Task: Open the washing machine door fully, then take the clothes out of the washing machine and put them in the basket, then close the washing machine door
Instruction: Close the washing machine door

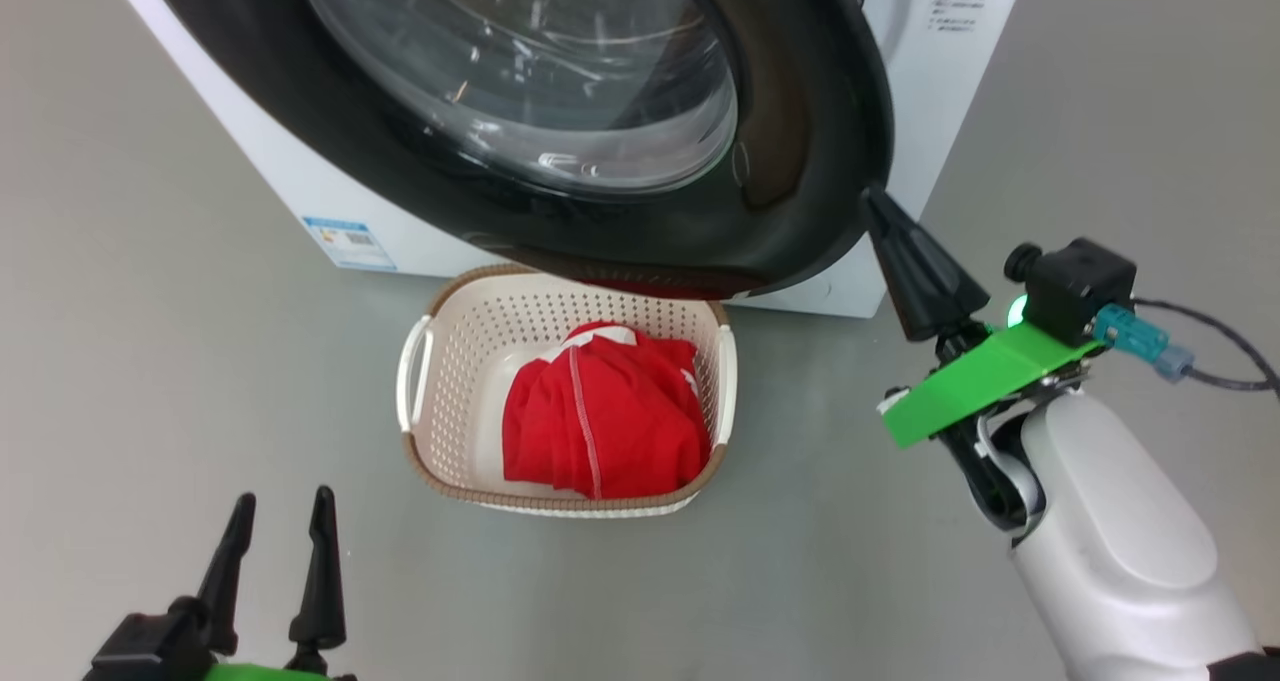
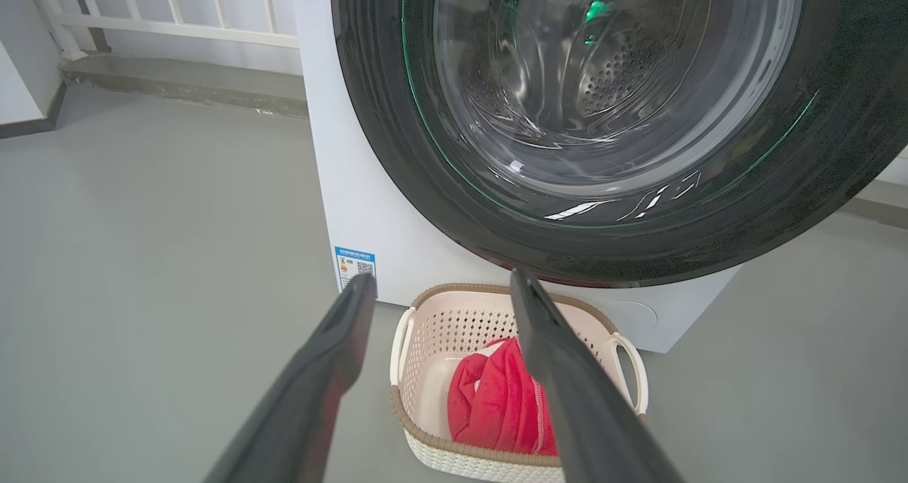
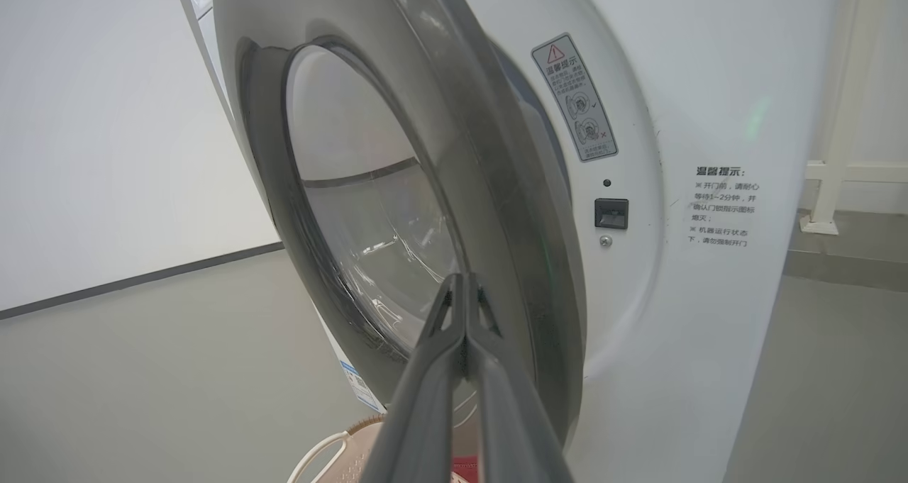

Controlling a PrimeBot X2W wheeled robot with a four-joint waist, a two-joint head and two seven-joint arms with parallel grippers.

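**Red clothes bunched in the perforated basket**

Nearest, the left tool is released. Its two long matte black fingers taper to blunt points and stand well apart with nothing between them, above the smooth grey floor. To the right, a rounded pale forearm carries a flat bright-green bracket and the right tool. That tool is clenched, both dark fingers meeting in one narrow wedge that grips nothing. Its tip sits at the outer edge of the washing machine door, apparently touching it.

Between the arms, the basket stands on the floor. It is a cream plastic rectangle with rounded corners and walls pierced by rows of small holes. It has a brown woven-look rim and a white loop handle on each short side. The clothes lie inside it, soft and creased, with white stitching and a white trim stripe showing.

Just behind, the round door has a wide glossy black rim and a bulging clear glass window. In the right wrist view the door stands ajar, with a gap between it and the front of the washing machine. The machine is a smooth white box with a small blue label near its lower corner. In the left wrist view, the perforated steel drum shows through the glass.
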